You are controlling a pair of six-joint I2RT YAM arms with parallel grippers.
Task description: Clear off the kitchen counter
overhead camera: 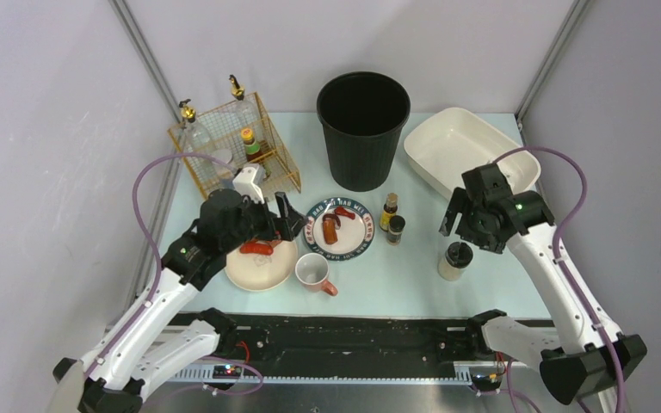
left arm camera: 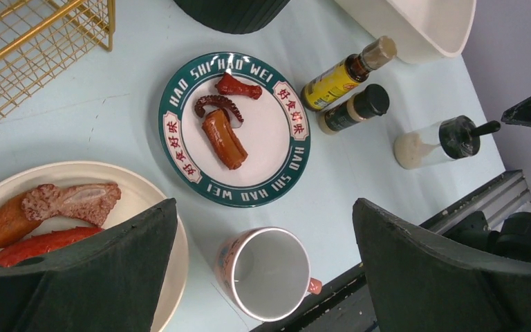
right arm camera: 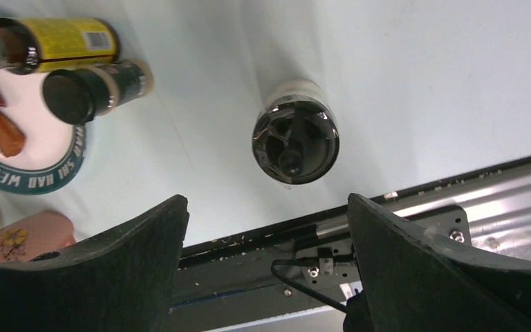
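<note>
The kitchen counter (overhead camera: 396,280) carries a green-rimmed plate (overhead camera: 355,245) with food pieces, a cream plate (overhead camera: 261,274) with sausages, and a mug (overhead camera: 314,273). It also carries two small bottles (overhead camera: 390,211) and a black-lidded shaker (overhead camera: 454,260). My left gripper (overhead camera: 277,225) hovers open over the cream plate's right edge. In the left wrist view the mug (left arm camera: 266,273) lies below the left gripper (left arm camera: 263,207). My right gripper (overhead camera: 456,219) hangs open just behind the shaker. In the right wrist view the shaker (right arm camera: 295,142) stands ahead of the right gripper (right arm camera: 266,200), untouched.
A black bin (overhead camera: 362,129) stands at the back centre and a white basin (overhead camera: 469,155) at the back right. A gold wire basket (overhead camera: 234,146) holding bottles is at the back left. A black rail (overhead camera: 353,340) runs along the front edge.
</note>
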